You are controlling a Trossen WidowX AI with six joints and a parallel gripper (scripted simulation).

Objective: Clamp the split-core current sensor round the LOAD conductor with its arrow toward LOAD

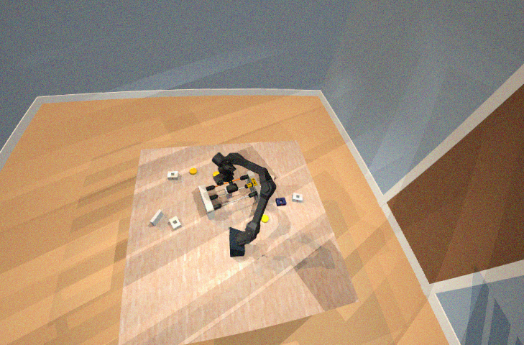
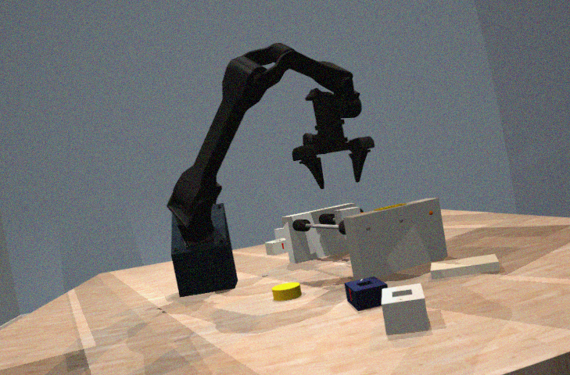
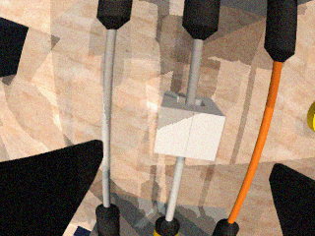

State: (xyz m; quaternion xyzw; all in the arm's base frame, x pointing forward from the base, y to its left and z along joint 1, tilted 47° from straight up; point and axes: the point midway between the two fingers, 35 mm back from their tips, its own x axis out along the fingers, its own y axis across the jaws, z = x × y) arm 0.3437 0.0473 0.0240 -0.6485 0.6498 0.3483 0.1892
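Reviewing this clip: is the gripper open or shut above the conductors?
Open: the gripper has its two fingertips spread wide, with nothing between them in the exterior view.

WidowX arm [image 1: 266, 185] [image 2: 234, 88] arched up and over, wrist bent down; parallel-jaw gripper [image 2: 339, 184] [image 3: 191, 163] pointing down, fingers wide apart, nothing held.

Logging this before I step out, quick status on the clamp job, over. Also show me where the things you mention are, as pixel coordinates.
Tool [image 2: 339, 184] open, above the rig. White sensor [image 3: 189, 135] on middle conductor [image 3: 174, 189]; latch and arrow unconfirmed. Nothing visible between fingers and sensor.
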